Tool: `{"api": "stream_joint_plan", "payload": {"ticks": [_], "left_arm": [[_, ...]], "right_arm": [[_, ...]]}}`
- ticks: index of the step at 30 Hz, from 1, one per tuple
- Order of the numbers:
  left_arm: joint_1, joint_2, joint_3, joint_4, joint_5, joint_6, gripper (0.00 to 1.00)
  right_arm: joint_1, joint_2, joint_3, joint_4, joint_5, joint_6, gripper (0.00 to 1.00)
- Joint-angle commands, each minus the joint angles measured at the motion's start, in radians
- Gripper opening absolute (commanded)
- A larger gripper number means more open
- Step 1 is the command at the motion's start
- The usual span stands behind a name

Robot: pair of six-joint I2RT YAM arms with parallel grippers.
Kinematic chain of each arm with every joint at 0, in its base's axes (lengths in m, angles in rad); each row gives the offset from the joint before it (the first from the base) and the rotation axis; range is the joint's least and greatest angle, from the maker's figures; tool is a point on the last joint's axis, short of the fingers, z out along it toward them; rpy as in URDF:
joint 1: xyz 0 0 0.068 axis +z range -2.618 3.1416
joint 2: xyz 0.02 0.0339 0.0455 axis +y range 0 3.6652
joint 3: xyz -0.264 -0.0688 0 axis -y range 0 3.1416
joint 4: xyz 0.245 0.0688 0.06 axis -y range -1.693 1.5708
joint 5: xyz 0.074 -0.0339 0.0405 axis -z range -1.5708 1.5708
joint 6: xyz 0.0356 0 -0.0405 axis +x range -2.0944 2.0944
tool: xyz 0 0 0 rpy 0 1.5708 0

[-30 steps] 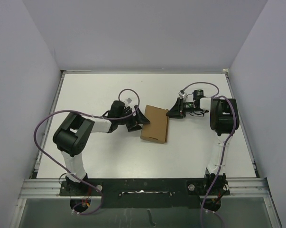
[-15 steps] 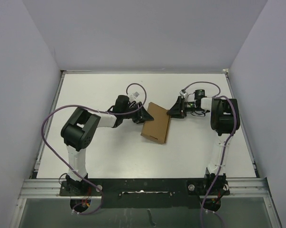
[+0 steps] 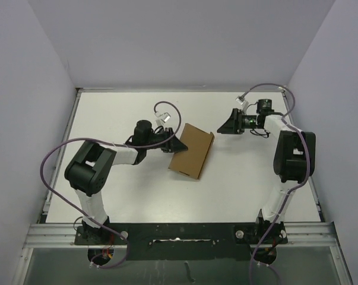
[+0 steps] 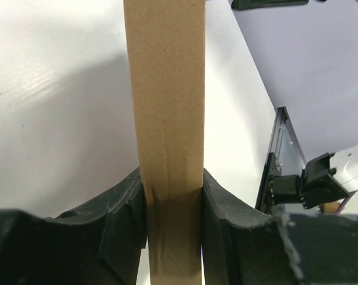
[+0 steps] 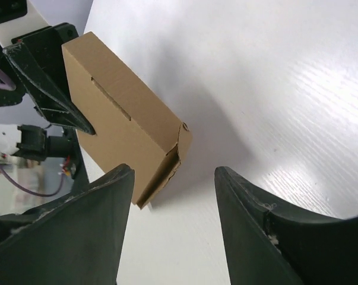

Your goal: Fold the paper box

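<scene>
Left gripper (image 3: 179,146) tight on paper box (image 3: 192,151); right gripper (image 3: 220,129) agape nearby

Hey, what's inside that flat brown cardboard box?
Nothing can be seen: the flat brown cardboard box looks folded shut, its walls covering the inside. The left pincer clamps one edge.

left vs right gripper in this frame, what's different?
The left gripper is shut on the paper box at its edge; the right gripper is open and holds nothing. The left gripper touches the box; the right gripper stands apart, off its far right corner. Both have black fingers and point toward the box.
</scene>
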Motion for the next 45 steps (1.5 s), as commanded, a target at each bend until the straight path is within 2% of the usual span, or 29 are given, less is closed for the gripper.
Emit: {"api": "stream_joint_plan", "payload": {"ticks": [1, 6, 10, 12, 16, 20, 30, 33, 36, 39, 41, 43, 45], "left_arm": [[0.013, -0.157, -0.081, 0.201, 0.036, 0.204, 0.31], [0.006, -0.206, -0.206, 0.389, 0.053, 0.375, 0.29], [0.003, -0.186, -0.275, 0.578, 0.092, 0.476, 0.26], [0.003, -0.177, -0.288, 0.622, 0.106, 0.506, 0.26], [0.003, -0.189, -0.275, 0.558, 0.136, 0.583, 0.26], [0.005, -0.207, -0.256, 0.468, 0.156, 0.629, 0.26], [0.014, -0.204, -0.195, 0.368, 0.203, 0.649, 0.26], [0.016, -0.206, -0.175, 0.32, 0.216, 0.669, 0.26], [0.02, -0.2, -0.168, 0.319, 0.223, 0.663, 0.26], [0.021, -0.195, -0.168, 0.32, 0.225, 0.661, 0.26], [0.021, -0.191, -0.166, 0.32, 0.224, 0.657, 0.26], [0.02, -0.188, -0.162, 0.32, 0.223, 0.652, 0.26], [0.023, -0.189, -0.16, 0.32, 0.221, 0.65, 0.26]], "right_arm": [[0.006, -0.17, 0.034, -0.076, -0.025, -0.19, 0.58], [0.006, -0.303, -0.024, -0.038, -0.01, -0.283, 0.58], [0.025, -0.368, -0.083, -0.003, -0.041, -0.358, 0.59], [0.046, -0.398, -0.125, 0.009, -0.048, -0.419, 0.59], [0.063, -0.468, -0.223, 0.047, -0.053, -0.529, 0.6], [0.052, -0.553, -0.295, 0.055, -0.02, -0.686, 0.69], [0.016, -0.593, -0.299, 0.039, 0.003, -0.824, 0.77], [0.008, -0.593, -0.331, 0.102, -0.029, -0.813, 0.76], [-0.022, -0.582, -0.362, 0.188, -0.12, -0.759, 0.74], [-0.025, -0.586, -0.393, 0.313, -0.12, -0.642, 0.69], [-0.014, -0.589, -0.413, 0.39, -0.12, -0.553, 0.62], [0.015, -0.593, -0.419, 0.38, -0.12, -0.569, 0.57], [0.042, -0.594, -0.41, 0.312, -0.12, -0.652, 0.51]]}}
